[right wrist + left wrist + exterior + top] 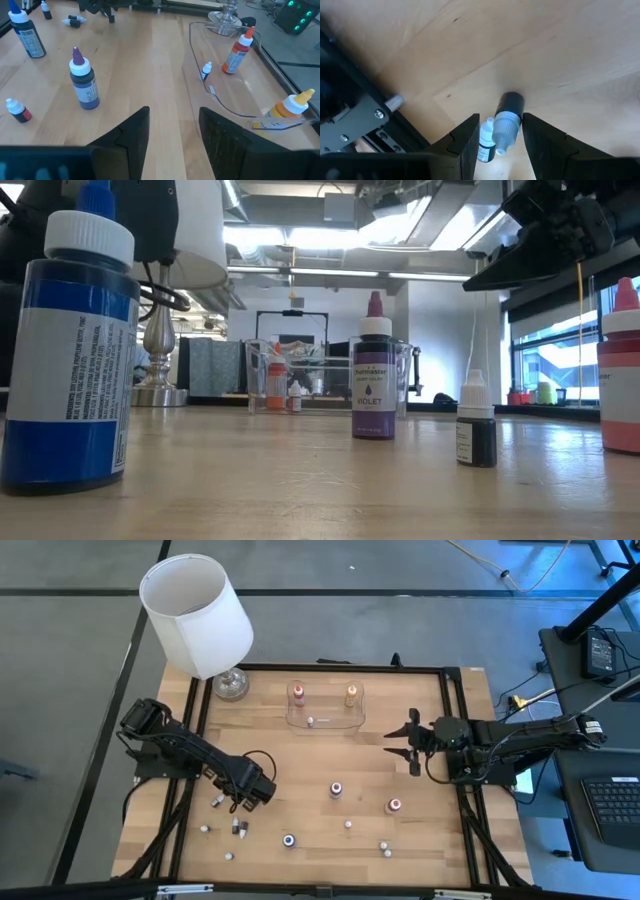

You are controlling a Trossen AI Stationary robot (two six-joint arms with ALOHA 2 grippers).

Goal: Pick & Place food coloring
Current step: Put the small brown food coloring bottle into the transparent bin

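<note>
Food coloring bottles stand scattered on the wooden table: a violet one (336, 789), a red one (394, 805), a blue one (289, 839) and several tiny white-capped ones. A clear tray (325, 725) at the far side holds a red bottle (298, 692), an orange bottle (351, 695) and a tiny one (311, 721). My left gripper (501, 150) points down near the table's near left, open. Its fingers stand on either side of a tiny dark bottle (509, 116) that lies on its side; a second tiny bottle (486, 143) lies beside it. My right gripper (405, 740) hovers open over the table's right side.
A white-shaded lamp (195, 615) stands on its glass base (231, 685) at the far left corner. A black frame (455, 740) runs around the tabletop. A laptop (610, 805) sits off the table at the right. Bare wood lies between the tray and the near bottles.
</note>
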